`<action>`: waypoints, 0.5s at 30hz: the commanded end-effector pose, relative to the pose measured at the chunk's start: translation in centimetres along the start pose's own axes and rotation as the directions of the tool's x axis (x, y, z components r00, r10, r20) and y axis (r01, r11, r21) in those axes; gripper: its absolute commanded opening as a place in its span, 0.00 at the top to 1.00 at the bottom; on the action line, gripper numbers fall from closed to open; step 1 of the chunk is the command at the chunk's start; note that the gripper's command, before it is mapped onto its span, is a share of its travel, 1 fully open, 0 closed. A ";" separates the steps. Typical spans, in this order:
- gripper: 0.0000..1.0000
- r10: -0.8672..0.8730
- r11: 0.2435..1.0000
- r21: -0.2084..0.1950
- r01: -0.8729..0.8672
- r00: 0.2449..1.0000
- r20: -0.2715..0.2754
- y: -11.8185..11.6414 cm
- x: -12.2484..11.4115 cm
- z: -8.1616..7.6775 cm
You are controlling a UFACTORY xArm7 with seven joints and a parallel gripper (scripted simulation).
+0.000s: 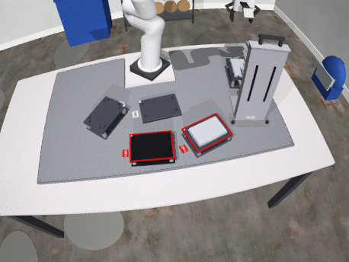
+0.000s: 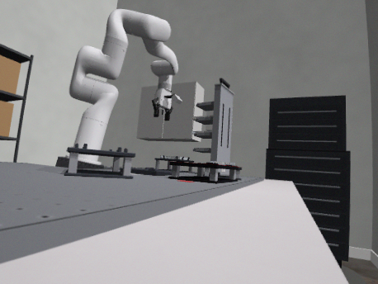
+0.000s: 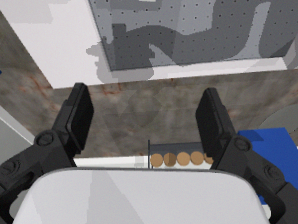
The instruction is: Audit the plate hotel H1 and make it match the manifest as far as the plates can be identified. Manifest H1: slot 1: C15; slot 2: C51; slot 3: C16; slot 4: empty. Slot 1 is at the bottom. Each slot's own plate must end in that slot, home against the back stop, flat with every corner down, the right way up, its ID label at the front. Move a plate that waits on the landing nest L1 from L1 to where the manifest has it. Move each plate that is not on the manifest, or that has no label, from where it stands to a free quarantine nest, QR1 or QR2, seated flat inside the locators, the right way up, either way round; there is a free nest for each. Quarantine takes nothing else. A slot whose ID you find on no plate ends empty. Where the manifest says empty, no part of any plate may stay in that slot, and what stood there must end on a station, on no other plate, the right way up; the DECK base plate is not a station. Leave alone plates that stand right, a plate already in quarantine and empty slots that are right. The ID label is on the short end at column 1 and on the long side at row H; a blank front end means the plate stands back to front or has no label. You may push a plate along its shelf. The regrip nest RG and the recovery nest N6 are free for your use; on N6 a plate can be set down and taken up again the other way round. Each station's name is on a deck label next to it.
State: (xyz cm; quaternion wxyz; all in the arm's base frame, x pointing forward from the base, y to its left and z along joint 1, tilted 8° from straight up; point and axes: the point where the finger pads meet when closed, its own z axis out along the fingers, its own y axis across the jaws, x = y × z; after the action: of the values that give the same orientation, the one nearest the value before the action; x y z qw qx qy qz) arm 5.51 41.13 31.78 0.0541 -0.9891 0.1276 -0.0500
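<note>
The plate hotel (image 1: pixel 263 81) (image 2: pixel 223 124) is a grey tower at the right of the deck, with its shelves (image 2: pixel 204 120) sticking out on the side facing the arm. A pale plate (image 1: pixel 236 68) shows on a dark nest on the deck behind the hotel. Another pale plate (image 1: pixel 207 131) lies in the right red-framed quarantine nest. The left red-framed nest (image 1: pixel 152 146) shows a black surface. My gripper (image 1: pixel 241 11) (image 2: pixel 162 111) (image 3: pixel 145 98) is open and empty, high in the air beyond the table's back edge, well clear of the hotel.
A tilted dark nest (image 1: pixel 104 116) stands at the deck's left and a flat dark nest (image 1: pixel 160 107) in the middle. The arm's base (image 1: pixel 150 66) is at the back. The wrist view shows floor and the table's edge (image 3: pixel 65 55).
</note>
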 end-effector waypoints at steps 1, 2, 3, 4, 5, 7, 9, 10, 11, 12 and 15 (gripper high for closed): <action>0.00 0.000 1.000 0.004 0.000 1.000 0.001 -0.1 0.0 0.5; 0.00 0.000 1.000 0.004 0.000 1.000 0.001 -0.1 0.0 0.7; 0.00 0.000 1.000 0.004 0.000 1.000 0.001 -0.1 0.0 0.9; 0.00 0.000 1.000 0.004 0.000 1.000 0.001 -0.1 0.0 1.0; 0.00 0.000 1.000 0.004 0.000 1.000 0.001 -0.1 0.0 1.2; 0.00 0.000 1.000 0.004 0.000 1.000 0.001 -0.1 0.0 1.5; 0.00 0.000 1.000 0.004 0.000 1.000 0.001 -0.1 0.0 1.5; 0.00 0.000 1.000 0.004 0.000 1.000 0.001 -0.1 0.0 1.7; 0.00 0.000 1.000 0.004 0.000 1.000 0.001 -0.1 0.0 1.9; 0.00 0.000 1.000 0.004 0.000 1.000 0.001 -0.1 0.0 2.0; 0.00 0.000 1.000 0.004 0.000 1.000 0.001 -0.1 0.0 2.5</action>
State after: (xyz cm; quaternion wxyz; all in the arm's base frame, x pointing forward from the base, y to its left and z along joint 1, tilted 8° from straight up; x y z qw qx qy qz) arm 5.76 41.35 29.65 0.0544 -0.9891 0.1275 -0.0499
